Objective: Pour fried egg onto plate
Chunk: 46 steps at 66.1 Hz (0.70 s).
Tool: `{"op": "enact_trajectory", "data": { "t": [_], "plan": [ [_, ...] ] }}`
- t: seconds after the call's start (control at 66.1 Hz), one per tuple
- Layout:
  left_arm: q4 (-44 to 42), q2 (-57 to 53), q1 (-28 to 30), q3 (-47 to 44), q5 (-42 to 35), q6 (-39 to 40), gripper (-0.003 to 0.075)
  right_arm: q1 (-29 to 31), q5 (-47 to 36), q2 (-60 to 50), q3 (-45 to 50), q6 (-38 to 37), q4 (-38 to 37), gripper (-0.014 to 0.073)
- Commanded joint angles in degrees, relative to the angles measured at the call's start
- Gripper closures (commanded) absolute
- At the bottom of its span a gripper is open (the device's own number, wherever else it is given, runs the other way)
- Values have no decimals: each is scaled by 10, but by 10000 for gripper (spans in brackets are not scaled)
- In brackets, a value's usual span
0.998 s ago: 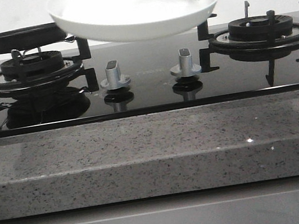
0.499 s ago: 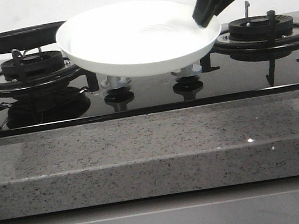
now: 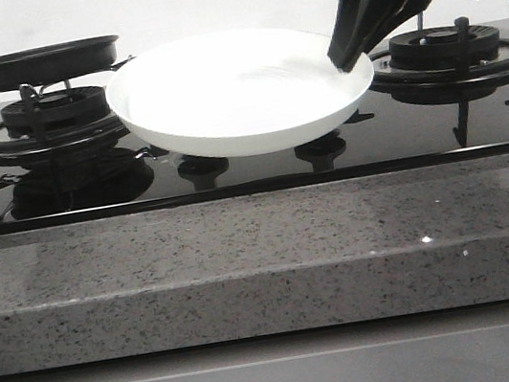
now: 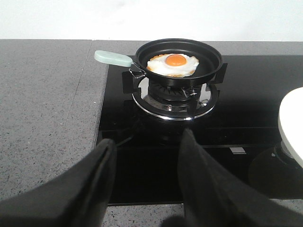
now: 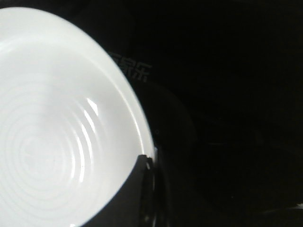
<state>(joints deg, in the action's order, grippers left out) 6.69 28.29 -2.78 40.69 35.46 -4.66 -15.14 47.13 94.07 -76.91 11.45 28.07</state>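
Observation:
The fried egg, white with an orange yolk, lies in a black frying pan on the left burner; in the front view only the pan's side shows. The white plate hangs low over the middle of the hob. My right gripper is shut on the plate's right rim. In the right wrist view a dark finger lies over the plate's rim. My left gripper is open and empty, some way in front of the pan. An edge of the plate shows beside it.
The pan's pale green handle sticks out over the grey counter. The right burner grate stands behind the right arm. The speckled stone counter edge runs across the front. The plate covers the hob's two knobs.
The right gripper has brought the plate down and slightly forward; it now hangs just above the glass hob and covers the knobs. The pan has not moved.

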Motion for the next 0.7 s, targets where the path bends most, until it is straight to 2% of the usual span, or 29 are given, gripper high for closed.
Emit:
{"op": "enact_trajectory", "data": {
  "t": [0.0, 0.681],
  "plan": [
    [6, 7, 3, 15, -46, 5, 409, 0, -19, -22, -14, 2, 13, 662],
    [30, 7, 3, 15, -56, 5, 409, 0, -19, -22, -14, 2, 13, 662]
  ]
}}
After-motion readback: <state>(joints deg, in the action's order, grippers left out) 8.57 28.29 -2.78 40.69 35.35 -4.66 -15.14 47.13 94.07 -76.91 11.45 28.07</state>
